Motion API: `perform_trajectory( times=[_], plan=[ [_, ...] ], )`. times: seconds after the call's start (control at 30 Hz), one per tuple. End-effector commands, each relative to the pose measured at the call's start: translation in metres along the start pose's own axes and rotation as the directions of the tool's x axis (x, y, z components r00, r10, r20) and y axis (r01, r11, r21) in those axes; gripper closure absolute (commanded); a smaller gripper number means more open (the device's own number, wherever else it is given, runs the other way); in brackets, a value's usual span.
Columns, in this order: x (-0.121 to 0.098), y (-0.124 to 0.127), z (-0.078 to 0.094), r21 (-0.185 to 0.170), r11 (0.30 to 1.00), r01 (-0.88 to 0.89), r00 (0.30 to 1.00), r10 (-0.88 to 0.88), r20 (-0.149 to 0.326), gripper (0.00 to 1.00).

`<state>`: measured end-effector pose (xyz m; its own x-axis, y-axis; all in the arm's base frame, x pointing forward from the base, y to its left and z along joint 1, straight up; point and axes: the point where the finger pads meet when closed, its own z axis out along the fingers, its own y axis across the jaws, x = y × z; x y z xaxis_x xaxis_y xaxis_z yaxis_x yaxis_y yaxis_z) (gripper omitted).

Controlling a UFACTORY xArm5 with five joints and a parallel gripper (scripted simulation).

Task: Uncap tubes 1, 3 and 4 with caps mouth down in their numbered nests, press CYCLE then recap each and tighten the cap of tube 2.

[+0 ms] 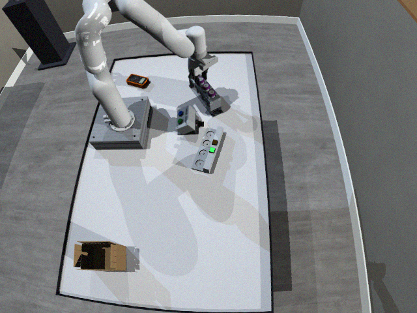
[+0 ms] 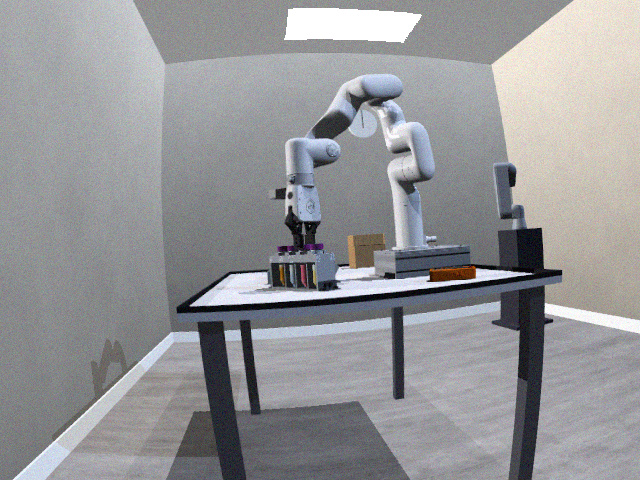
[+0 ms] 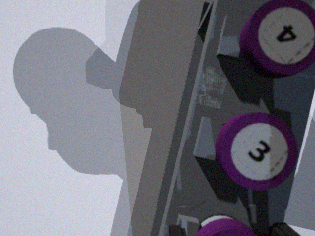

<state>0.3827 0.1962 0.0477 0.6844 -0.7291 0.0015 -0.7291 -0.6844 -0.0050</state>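
Observation:
The decapping station (image 1: 206, 90) stands on the white mat and its tubes carry purple caps. The wrist view shows cap 4 (image 3: 280, 35) and cap 3 (image 3: 257, 150) on their tubes. The top of a third purple cap (image 3: 225, 228) sits at the bottom edge, between my fingertips. My gripper (image 1: 197, 79) is low over the far end of the station, also in the side view (image 2: 303, 238). Its fingers stand partly open on either side of that cap, and I see no grip. The cap tray (image 1: 208, 149) has empty nests and its green lamp (image 1: 212, 150) is lit.
The key housing (image 1: 186, 120) with the blue key (image 1: 180, 113) and the green key (image 1: 180, 121) stands between the arm's base (image 1: 119, 127) and the station. An orange meter (image 1: 137, 80) lies at the back. An open cardboard box (image 1: 100, 255) sits at the front left.

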Motion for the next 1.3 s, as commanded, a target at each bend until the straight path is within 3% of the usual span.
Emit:
perform_trajectory(
  times=[0.0,0.03,0.07,0.53,1.27],
  plan=[
    [0.0004,-0.0013,-0.0007,0.005,1.000,0.000,1.000,0.000,0.002,0.54],
    [0.0004,-0.0013,-0.0007,0.005,1.000,0.000,1.000,0.000,0.002,0.54],
    [0.0004,-0.0013,-0.0007,0.005,1.000,0.000,1.000,0.000,0.002,1.00],
    [0.0004,-0.0013,-0.0007,0.005,1.000,0.000,1.000,0.000,0.002,1.00],
    [0.0004,-0.0013,-0.0007,0.003,0.921,-0.389,0.921,0.389,0.004,1.00]
  ],
)
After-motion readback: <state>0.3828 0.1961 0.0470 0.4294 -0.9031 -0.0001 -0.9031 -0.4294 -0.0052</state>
